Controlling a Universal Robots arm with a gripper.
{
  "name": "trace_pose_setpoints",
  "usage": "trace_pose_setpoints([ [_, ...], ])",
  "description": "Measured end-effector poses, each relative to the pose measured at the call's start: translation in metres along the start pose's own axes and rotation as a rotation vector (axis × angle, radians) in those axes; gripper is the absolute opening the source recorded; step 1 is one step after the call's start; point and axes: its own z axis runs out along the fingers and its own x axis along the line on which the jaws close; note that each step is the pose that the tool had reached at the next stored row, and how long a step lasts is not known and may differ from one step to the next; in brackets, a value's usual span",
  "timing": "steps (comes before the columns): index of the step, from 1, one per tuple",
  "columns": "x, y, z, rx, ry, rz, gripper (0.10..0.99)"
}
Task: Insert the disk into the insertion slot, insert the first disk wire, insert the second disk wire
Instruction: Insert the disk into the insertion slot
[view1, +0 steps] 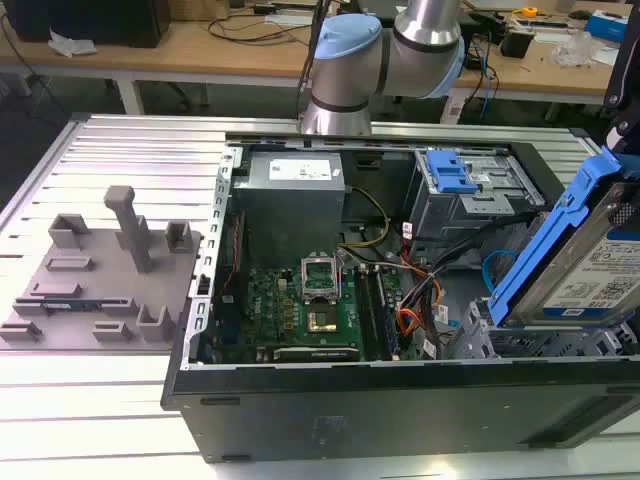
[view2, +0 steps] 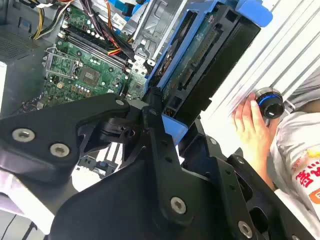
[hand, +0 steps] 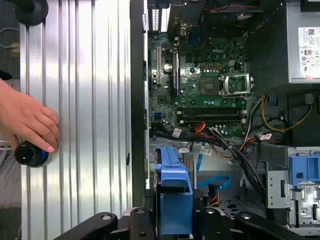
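Note:
The disk, silver with a white label in a bright blue carrier, hangs tilted on edge over the case's corner at the exterior view's right. My gripper is shut on it, black fingers pressing the carrier's sides; the first wrist view shows the carrier end-on above the gripper. The insertion slot, a grey perforated cage, lies just below the disk. The first disk wire, orange-red, lies beside the motherboard. The second disk wire loops light blue near the slot, and the same cable runs beside the carrier.
A larger cage with a blue latch stands behind the slot. The motherboard and power supply fill the case. A grey fixture plate lies at the exterior view's left. A person's hand rests on a black knob.

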Motion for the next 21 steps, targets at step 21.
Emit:
trace_pose_setpoints([
  [21, 0.001, 0.0004, 0.0002, 0.011, -0.0642, -0.009, 0.365],
])
